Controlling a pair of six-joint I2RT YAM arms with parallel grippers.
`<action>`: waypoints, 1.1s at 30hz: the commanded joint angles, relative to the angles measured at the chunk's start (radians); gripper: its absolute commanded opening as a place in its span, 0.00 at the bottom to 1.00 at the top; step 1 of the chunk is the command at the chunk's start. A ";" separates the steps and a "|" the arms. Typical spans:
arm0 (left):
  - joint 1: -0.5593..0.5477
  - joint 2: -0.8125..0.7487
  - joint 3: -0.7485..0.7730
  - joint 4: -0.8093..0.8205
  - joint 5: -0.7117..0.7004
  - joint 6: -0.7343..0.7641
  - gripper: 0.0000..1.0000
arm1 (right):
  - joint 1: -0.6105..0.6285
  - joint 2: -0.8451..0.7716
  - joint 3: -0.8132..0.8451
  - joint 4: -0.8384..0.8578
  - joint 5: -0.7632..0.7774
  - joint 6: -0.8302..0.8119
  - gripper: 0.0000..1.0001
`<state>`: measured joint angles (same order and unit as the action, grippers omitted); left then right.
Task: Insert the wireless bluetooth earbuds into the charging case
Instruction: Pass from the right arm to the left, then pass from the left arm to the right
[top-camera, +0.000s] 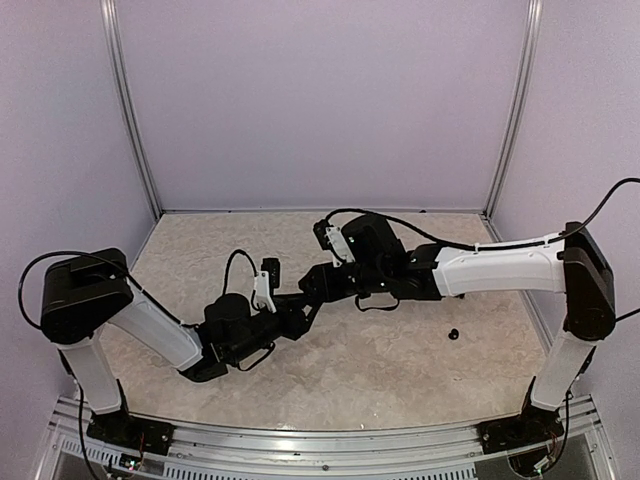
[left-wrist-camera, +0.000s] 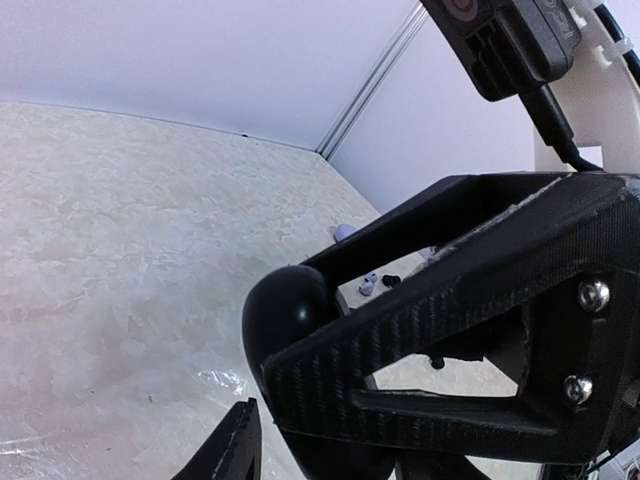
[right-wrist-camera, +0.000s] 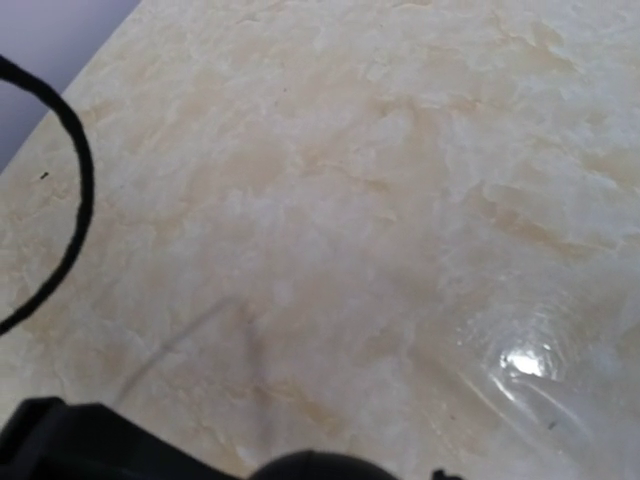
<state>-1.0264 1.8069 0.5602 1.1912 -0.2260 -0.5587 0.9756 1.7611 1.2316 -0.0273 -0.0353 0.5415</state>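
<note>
Two black-and-white robot arms reach in from either side and meet low over the middle of a beige, marble-patterned table (top-camera: 380, 370) with a faint sheen. From above, the left gripper (top-camera: 298, 318) and the right gripper (top-camera: 318, 287) point at each other with their tips almost touching. Their dark fingers overlap, and both pairs are apart, but I cannot tell whether either holds anything. One tiny black earbud (top-camera: 453, 334) lies on the table well off to the right of both grippers, in front of the right arm's white forearm. The left wrist camera is mostly filled by the right gripper's finger (left-wrist-camera: 470, 330), a matte black triangular frame with a woven texture and two silver screws. A glossy black rounded lump (left-wrist-camera: 288, 312) sits against it, and I cannot tell what it is. Through the gap beyond, far from the fingers, lie a pale lavender bud (left-wrist-camera: 345, 232), a small pale bud (left-wrist-camera: 368, 285) and a black bud (left-wrist-camera: 390, 281) just beside it. The right wrist camera shows bare, blurred marble and a looping black cable (right-wrist-camera: 80, 180).
</note>
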 joint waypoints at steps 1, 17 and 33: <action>0.009 0.019 0.015 0.044 -0.033 -0.015 0.41 | 0.020 -0.033 -0.018 0.055 -0.029 0.026 0.40; 0.061 -0.122 -0.104 -0.021 0.201 0.046 0.16 | -0.063 -0.273 -0.206 0.165 -0.154 -0.121 0.95; 0.133 -0.474 -0.009 -0.540 0.812 0.345 0.19 | -0.078 -0.504 -0.311 -0.025 -0.610 -0.476 0.82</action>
<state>-0.8848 1.3605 0.5011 0.7448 0.4477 -0.2710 0.8642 1.2758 0.9333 0.0044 -0.5270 0.1543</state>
